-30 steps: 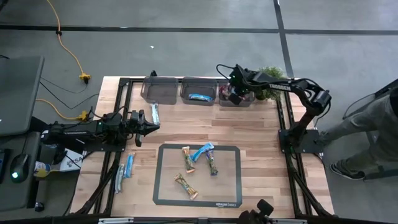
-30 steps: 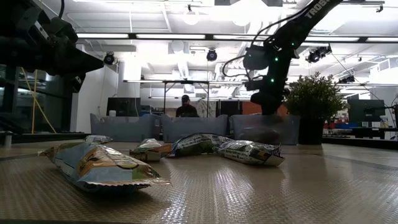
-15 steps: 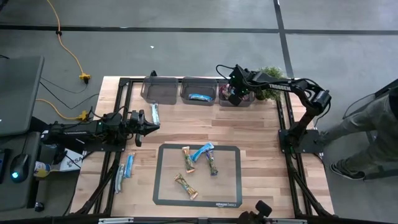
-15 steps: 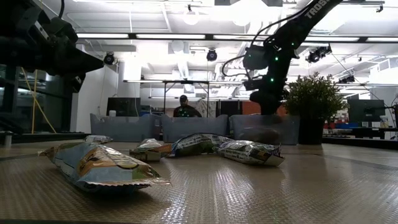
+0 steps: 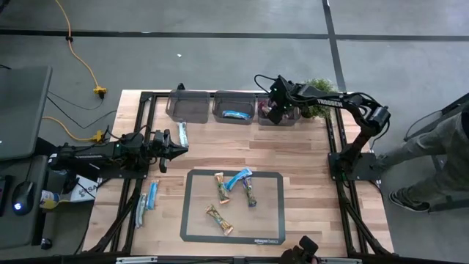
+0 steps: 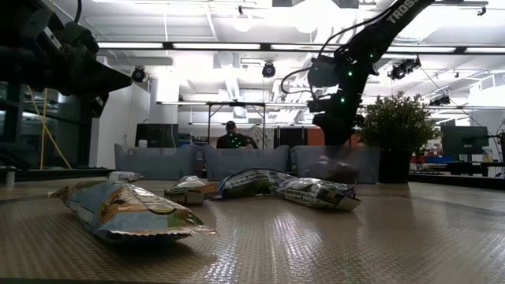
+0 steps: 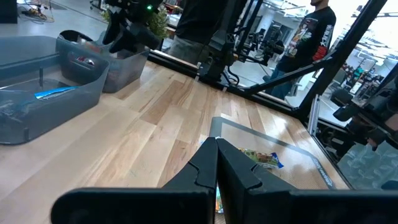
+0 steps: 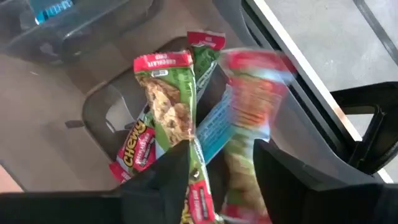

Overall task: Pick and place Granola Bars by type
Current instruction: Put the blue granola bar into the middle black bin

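Hovering over the rightmost bin (image 5: 277, 111), the right gripper (image 5: 274, 110) has its fingers parted, and the wrist view shows red-and-green wrapped bars (image 8: 166, 106) lying in that bin below, with one blurred red bar (image 8: 252, 106) between the fingers; whether it is gripped I cannot tell. Three clear grey bins stand in a row along the table's far edge. The middle bin (image 5: 234, 105) holds one bright blue bar (image 5: 236, 114); the leftmost bin (image 5: 187, 104) shows nothing I can make out.

On the dark-rimmed mat (image 5: 195, 213) lie four bars: a tan one (image 5: 220, 186), a blue one (image 5: 238, 178), a green-brown one (image 5: 250, 193), and another tan one (image 5: 219, 219) nearer the front. Off the mat, one pale bar (image 5: 183, 133) lies just beside the left gripper (image 5: 179, 149), and two more blue-white bars (image 5: 146, 201) sit at the table's left front.

That left gripper waits at the left side, fingers pressed together, holding nothing. A potted plant (image 5: 318, 99) stands right by the rightmost bin. A person (image 6: 232, 136) shows in the room behind.
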### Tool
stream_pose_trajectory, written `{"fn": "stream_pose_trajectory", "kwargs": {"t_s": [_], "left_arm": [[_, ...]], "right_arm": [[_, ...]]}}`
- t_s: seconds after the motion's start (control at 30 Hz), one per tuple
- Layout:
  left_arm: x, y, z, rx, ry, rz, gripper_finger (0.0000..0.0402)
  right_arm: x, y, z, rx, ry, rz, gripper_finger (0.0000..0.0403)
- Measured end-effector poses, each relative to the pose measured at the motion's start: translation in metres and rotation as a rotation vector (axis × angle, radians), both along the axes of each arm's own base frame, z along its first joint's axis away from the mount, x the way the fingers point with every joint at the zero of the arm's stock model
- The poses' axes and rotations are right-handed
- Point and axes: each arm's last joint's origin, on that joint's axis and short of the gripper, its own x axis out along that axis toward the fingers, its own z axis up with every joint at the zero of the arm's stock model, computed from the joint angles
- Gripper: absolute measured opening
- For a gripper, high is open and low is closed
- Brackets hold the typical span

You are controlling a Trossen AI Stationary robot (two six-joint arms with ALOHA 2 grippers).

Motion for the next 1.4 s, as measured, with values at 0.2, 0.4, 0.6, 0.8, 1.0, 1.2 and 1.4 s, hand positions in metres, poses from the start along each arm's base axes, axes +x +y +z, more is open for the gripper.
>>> {"fn": "stream_pose_trajectory", "kwargs": {"t_s": [0.2,0.4,0.6,0.8,1.0,1.2,1.4], "left_arm": [[0.0,0.0,0.0,0.0,0.0,0.0,0.0],[0.0,0.0,0.0,0.0,0.0,0.0,0.0],[0.0,0.0,0.0,0.0,0.0,0.0,0.0],[0.0,0.0,0.0,0.0,0.0,0.0,0.0],[0.0,0.0,0.0,0.0,0.0,0.0,0.0],[0.0,0.0,0.0,0.0,0.0,0.0,0.0],[0.0,0.0,0.0,0.0,0.0,0.0,0.0]], "right_arm": [[0.006,0.005,0.017,-0.08,-0.077,0.042,0.0191],[0.014,0.02,0.049,-0.148,-0.256,0.099,0.0193],[0.023,0.048,0.094,-0.116,-0.612,0.203,0.0193],[0.03,0.084,0.132,-0.052,-0.904,0.251,0.0193],[0.042,0.124,0.151,0.156,-1.113,0.348,0.0193],[0.053,0.168,0.164,0.244,-1.232,0.453,0.0193],[0.057,0.202,0.165,0.227,-1.249,0.45,0.0193]]}}
